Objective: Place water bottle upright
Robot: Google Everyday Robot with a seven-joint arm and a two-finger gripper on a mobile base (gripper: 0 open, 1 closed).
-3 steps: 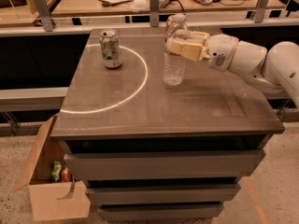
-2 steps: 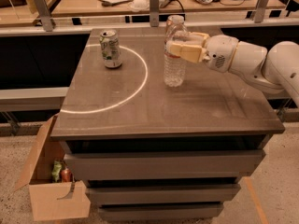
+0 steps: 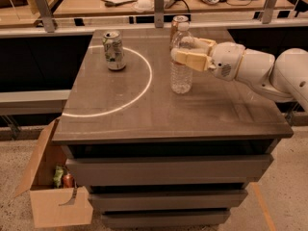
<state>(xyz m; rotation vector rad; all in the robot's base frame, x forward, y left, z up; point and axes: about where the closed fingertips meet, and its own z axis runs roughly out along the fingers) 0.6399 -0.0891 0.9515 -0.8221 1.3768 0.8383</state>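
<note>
The water bottle (image 3: 181, 78), clear ribbed plastic with a white cap, stands upright on the grey table (image 3: 192, 114), right of the white circle line. My gripper (image 3: 176, 51) reaches in from the right. Its tan fingers (image 3: 190, 60) are open around the bottle's upper part, one in front and one behind. The bottle's base rests on the tabletop.
A green-white can (image 3: 113, 50) stands at the back left inside the white circle. An orange can (image 3: 178, 22) stands right behind the bottle at the table's far edge. An open cardboard box (image 3: 53, 201) sits on the floor at the left. A railing and desks lie behind.
</note>
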